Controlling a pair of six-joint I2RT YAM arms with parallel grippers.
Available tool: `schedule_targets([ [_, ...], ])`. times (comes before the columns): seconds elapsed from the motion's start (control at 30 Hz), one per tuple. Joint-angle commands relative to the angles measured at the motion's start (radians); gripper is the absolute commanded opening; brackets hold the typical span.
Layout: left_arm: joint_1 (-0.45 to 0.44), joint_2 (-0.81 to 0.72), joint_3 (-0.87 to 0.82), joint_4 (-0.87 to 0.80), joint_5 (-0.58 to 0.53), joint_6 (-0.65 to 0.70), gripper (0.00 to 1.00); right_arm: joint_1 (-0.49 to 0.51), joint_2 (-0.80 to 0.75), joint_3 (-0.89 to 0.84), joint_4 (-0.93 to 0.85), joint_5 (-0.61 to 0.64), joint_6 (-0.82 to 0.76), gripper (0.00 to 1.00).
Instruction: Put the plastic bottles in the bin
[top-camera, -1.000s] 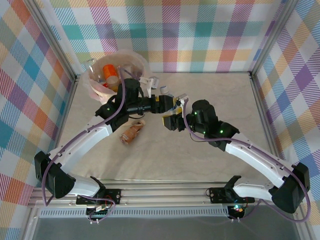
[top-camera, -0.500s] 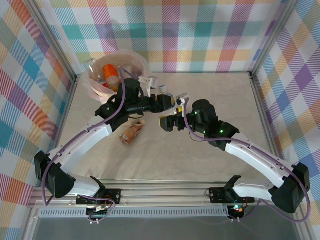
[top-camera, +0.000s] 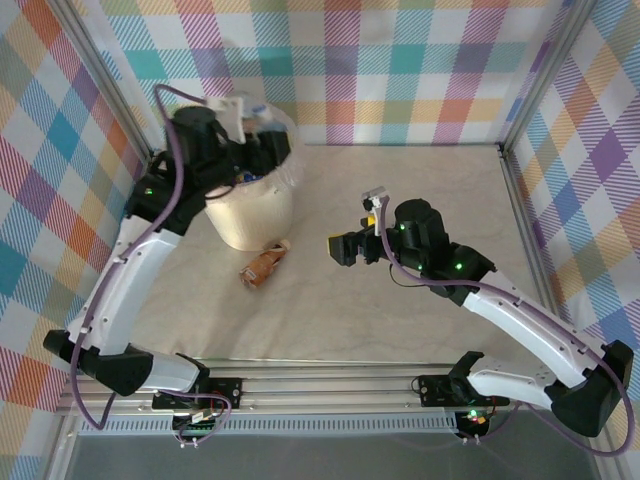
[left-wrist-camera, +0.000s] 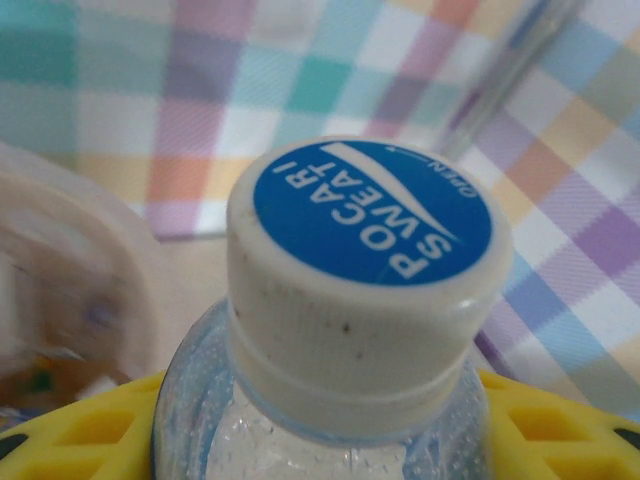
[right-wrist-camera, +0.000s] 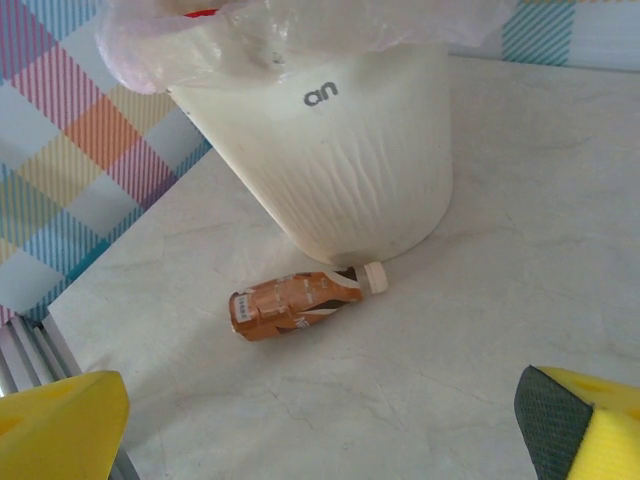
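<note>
Left gripper (left-wrist-camera: 320, 448): clenched on the neck of a clear plastic bottle with a white, blue-topped cap (left-wrist-camera: 365, 300); yellow pads (left-wrist-camera: 75, 440) press in just under the cap.
Its place: far left, raised over the large round cream bucket lined with a translucent bag (top-camera: 250, 215). I judge it is held there so that letting go drops the bottle inside.
Right gripper (top-camera: 345, 245): jaws spread wide with nothing between them. It hovers mid-table facing left, probably lined up on the bottle below.
Bottle left out: a small brown-labelled plastic bottle with a cream cap (top-camera: 263, 267) lies on its side on the pale marbled table (top-camera: 420, 180), just near of the bucket's foot.
Left wrist view adds: the grip itself, too small to judge from the top; the blurred cream curve at left (left-wrist-camera: 90, 250) is probably the bucket's rim.
Right wrist view adds: the brown bottle's cap points at the bucket wall (right-wrist-camera: 350, 170), touching or nearly so.
</note>
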Motion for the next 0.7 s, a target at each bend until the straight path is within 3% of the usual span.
schedule_targets([
  [0.0, 0.084, 0.044, 0.089, -0.071, -0.014, 0.05, 0.33, -0.003, -0.008, 0.027, -0.051, 0.044, 0.023, 1.0],
  [0.17, 0.236, 0.13, 0.184, -0.085, 0.082, -0.016, 0.33, -0.003, 0.007, 0.028, -0.06, 0.05, 0.028, 1.0],
  [0.33, 0.348, 0.186, 0.163, -0.016, 0.226, -0.143, 0.33, -0.003, 0.023, 0.031, -0.073, 0.064, 0.029, 1.0],
  [0.67, 0.361, 0.185, -0.016, 0.151, 0.26, -0.281, 0.35, -0.003, 0.052, 0.033, -0.072, 0.062, 0.02, 1.0],
])
